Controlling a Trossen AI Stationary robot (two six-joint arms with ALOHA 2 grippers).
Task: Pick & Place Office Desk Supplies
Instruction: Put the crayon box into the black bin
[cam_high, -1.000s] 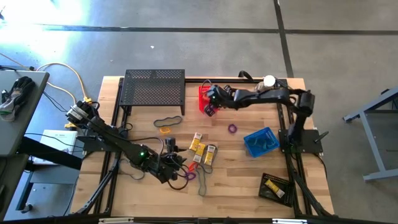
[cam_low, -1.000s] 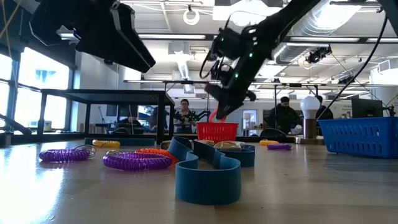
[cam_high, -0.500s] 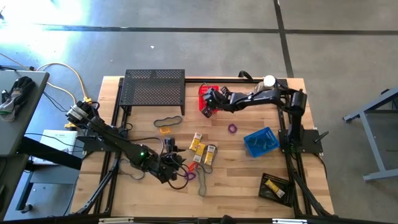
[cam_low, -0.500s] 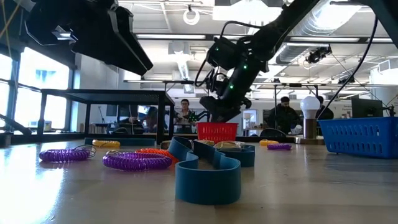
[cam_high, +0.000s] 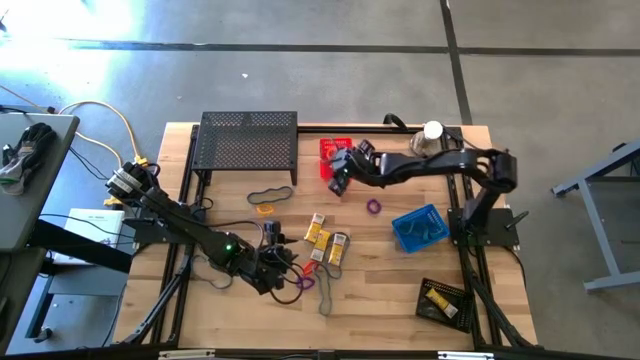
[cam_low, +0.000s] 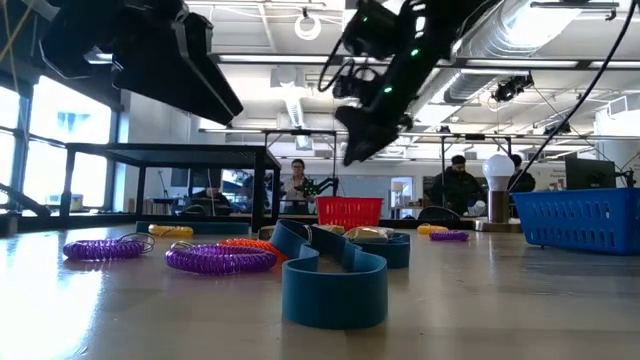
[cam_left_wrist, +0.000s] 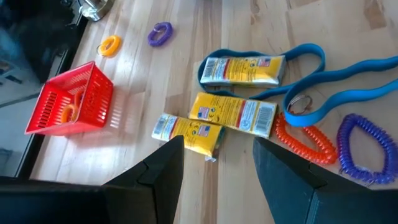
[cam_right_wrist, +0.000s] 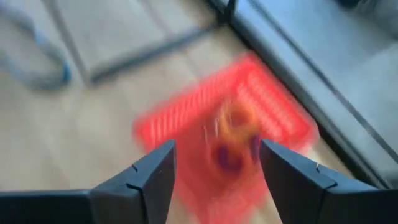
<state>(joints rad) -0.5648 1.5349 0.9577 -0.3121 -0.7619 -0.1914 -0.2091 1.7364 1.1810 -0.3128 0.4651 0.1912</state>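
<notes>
Right pincer (cam_high: 338, 180), open now, has lifted above red basket (cam_high: 334, 150).

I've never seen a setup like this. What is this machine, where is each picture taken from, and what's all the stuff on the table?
Two robot arms work at a wooden table. One picture looks straight down, one looks level across the tabletop, and two come from cameras on the wrists. The right gripper hangs open above the red basket, which holds small coil loops; it grips nothing. The left gripper is open too, near the yellow boxes, an orange coil, a purple coil and a blue band. There is also a blue basket and a black mesh shelf.
</notes>
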